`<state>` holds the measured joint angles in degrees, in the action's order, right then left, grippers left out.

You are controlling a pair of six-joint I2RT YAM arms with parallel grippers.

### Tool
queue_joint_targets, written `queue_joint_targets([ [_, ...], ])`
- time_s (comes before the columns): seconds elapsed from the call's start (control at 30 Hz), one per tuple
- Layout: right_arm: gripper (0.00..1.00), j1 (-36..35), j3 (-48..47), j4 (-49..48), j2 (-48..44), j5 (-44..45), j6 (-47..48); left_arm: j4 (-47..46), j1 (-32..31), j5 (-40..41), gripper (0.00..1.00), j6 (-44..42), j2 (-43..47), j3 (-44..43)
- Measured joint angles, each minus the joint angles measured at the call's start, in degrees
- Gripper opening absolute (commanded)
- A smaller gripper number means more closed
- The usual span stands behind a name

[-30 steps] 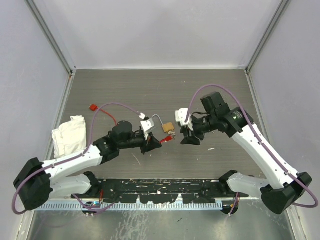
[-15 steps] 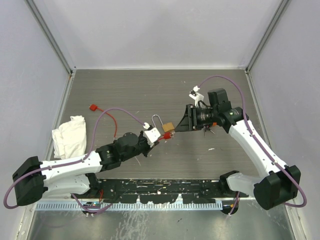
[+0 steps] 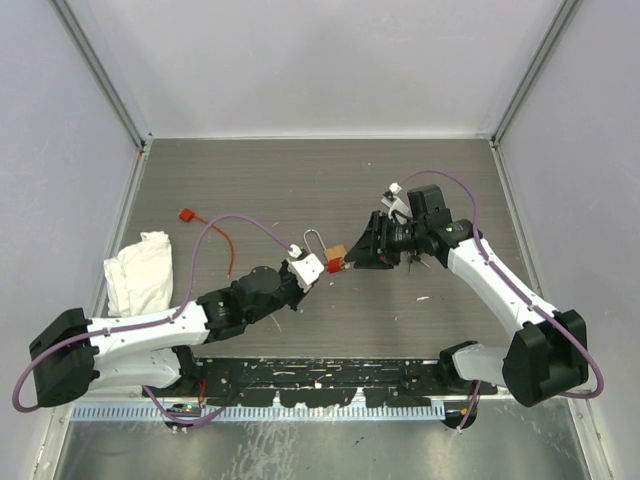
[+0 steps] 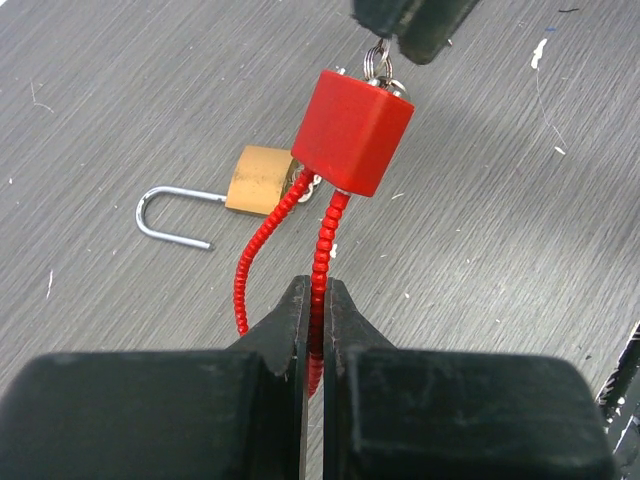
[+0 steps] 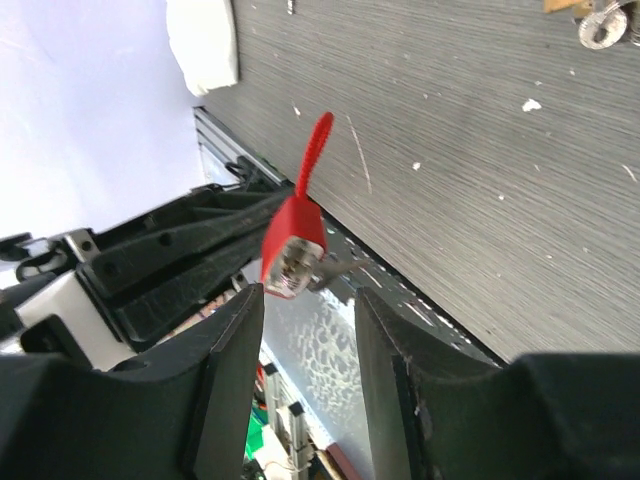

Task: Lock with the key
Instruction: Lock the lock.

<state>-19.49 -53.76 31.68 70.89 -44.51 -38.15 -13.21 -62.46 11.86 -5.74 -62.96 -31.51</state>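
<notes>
While L gripper pinches red beaded cord tight, R gripper sits part-open, red tag by its tips.

No text, label, brand, number or sign can be read in any of the views (the brass face of the padlock is too small to tell if it has a stamp, and the pale end of the red block is blurred).
</notes>
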Motion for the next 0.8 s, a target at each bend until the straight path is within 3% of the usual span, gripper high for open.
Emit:
queue_joint_targets([
  [0.23,0.41,0.0,2.05,-6.03,0.22,-1.2,-5.97,-0.39,-0.22,0.0,0.0,-0.35,-0.92,0.0],
  [0.5,0.33,0.0,2.6,-6.43,0.22,-1.05,-6.14,-1.03,-0.22,-0.04,0.0,-0.35,-1.03,0.0],
  [0.8,0.11,-0.15,2.6,-6.34,0.22,-0.57,-3.34,-1.2,-0.22,-0.09,0.0,-0.09,-1.03,0.0],
])
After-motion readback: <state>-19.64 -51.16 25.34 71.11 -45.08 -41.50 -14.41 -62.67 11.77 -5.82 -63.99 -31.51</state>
